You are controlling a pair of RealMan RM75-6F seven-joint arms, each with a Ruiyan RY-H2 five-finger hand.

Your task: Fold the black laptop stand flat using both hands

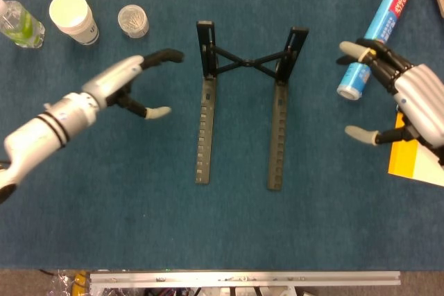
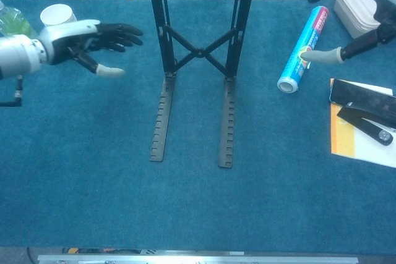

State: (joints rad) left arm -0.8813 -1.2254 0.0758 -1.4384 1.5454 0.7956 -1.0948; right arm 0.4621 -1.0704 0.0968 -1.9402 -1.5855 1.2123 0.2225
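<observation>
Reaching out on the left, my left hand (image 1: 132, 88) has fingers spread, holding nothing. The laptop stand (image 1: 241, 105) sits mid-table, long rails running toward me, uprights at the far end. My right hand (image 1: 406, 105) is spread, empty.

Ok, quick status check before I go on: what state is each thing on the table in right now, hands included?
laptop stand: unfolded, uprights raised, untouched.
left hand: open, apart from the stand.
right hand: open, holding nothing, beside the roll.
blue roll: lying on its side.
paper cups: upright, stacked.
bottle: partly out of frame.
</observation>
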